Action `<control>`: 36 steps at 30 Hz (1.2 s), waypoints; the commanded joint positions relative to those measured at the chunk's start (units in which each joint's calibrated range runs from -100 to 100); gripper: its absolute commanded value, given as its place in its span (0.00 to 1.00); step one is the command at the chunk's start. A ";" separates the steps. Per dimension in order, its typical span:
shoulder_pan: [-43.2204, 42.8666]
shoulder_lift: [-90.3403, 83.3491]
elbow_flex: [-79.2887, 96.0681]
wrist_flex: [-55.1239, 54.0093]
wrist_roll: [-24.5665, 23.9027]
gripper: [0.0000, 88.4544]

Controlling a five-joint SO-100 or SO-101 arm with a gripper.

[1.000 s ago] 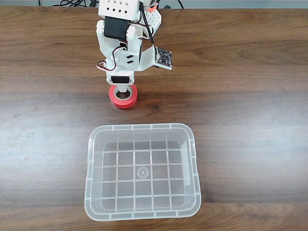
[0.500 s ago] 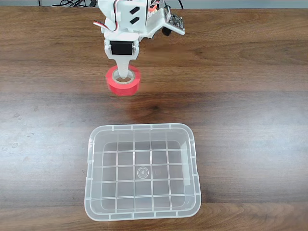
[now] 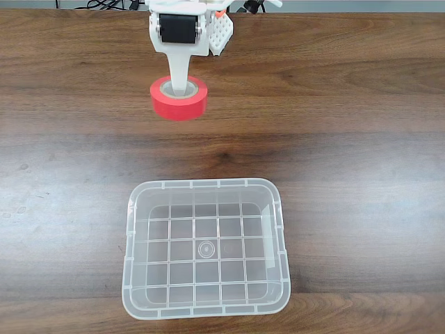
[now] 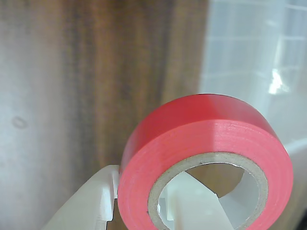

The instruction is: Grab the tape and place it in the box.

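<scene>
From the fixed view I see my claw (image 3: 182,89) pinching the red tape (image 3: 179,99) through its core above the table's (image 3: 348,139) far half, with the clear box (image 3: 206,307) lying toward six o'clock, well apart.

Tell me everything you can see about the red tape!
The tape is a small round roll, bright red-orange outside with a grey-beige cardboard ring inside. The hand holds it: one white finger goes through its hole, another presses its outer wall. It looks lifted above the wooden table, beyond the clear box, tilted slightly.
</scene>
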 commanded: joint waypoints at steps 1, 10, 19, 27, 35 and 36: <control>-3.63 4.31 -18.20 1.27 -1.04 0.04; -6.85 29.41 -44.92 0.67 -3.36 0.04; -8.46 55.96 -69.45 -1.64 -3.25 0.04; -8.46 73.82 -82.77 -1.72 -3.25 0.05; -8.24 78.49 -84.87 -1.64 -3.15 0.16; -8.24 78.41 -84.87 -1.64 -3.04 0.17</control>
